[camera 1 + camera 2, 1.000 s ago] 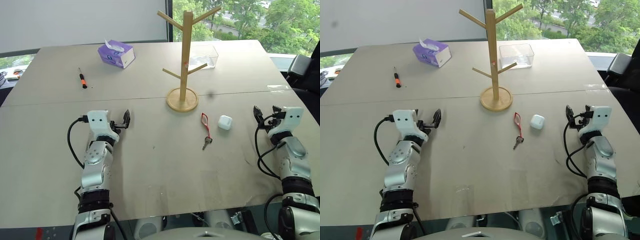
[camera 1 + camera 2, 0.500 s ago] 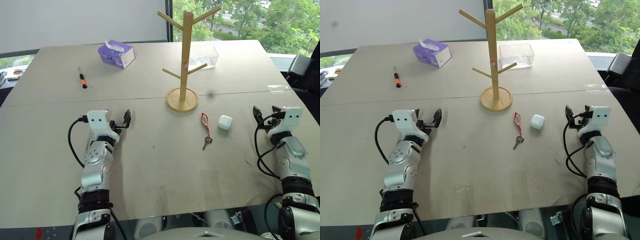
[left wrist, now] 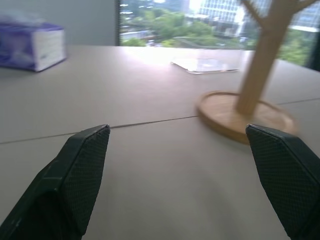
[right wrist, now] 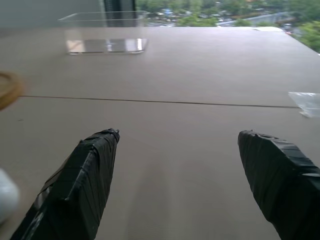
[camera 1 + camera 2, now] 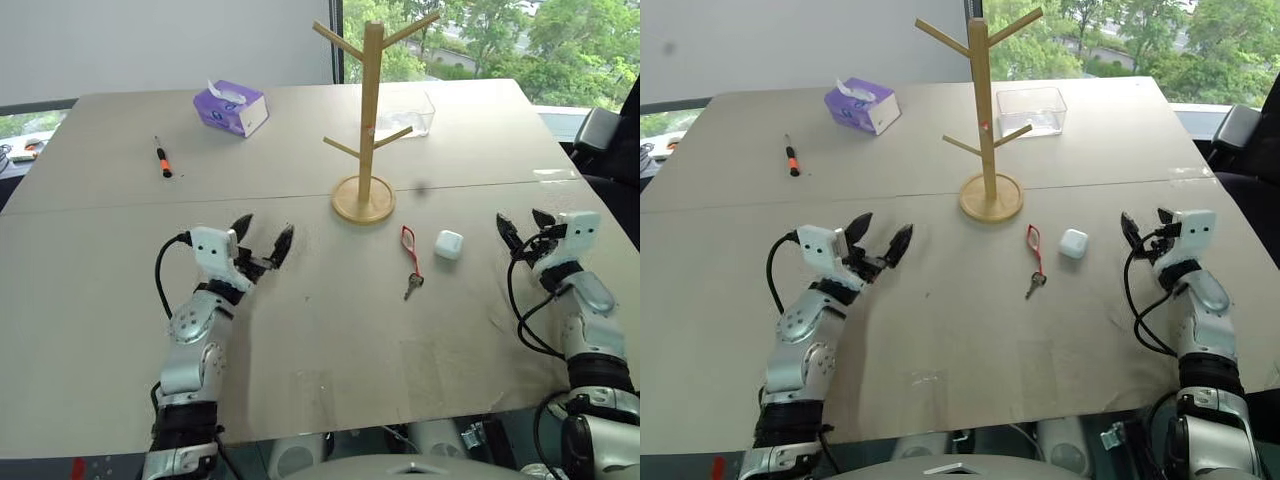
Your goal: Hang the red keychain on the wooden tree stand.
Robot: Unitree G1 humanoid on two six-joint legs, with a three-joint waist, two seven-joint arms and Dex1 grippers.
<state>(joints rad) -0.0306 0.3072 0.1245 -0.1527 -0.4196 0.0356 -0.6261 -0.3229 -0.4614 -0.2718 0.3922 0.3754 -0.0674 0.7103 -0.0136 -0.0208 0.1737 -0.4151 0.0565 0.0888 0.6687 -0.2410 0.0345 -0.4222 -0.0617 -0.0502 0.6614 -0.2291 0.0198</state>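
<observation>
Nothing done yet. Red keychain (image 5: 412,258) lying flat on the tabletop (image 5: 330,330), right of picture centre, just below the wooden tree stand (image 5: 369,120). Left end effector (image 5: 262,236) and right end effector (image 5: 522,224) both spread open, empty. Picking up and hanging still remaining.

On table (image 5: 300,330): wooden tree stand (image 5: 367,120) centre; keychain (image 5: 411,262) just before it to the right, small case (image 5: 449,244) beside; clear box (image 5: 408,112) behind stand; tissue box (image 5: 232,107) and screwdriver (image 5: 163,157) far left; left gripper (image 5: 262,238) near left, right gripper (image 5: 521,227) near right.
</observation>
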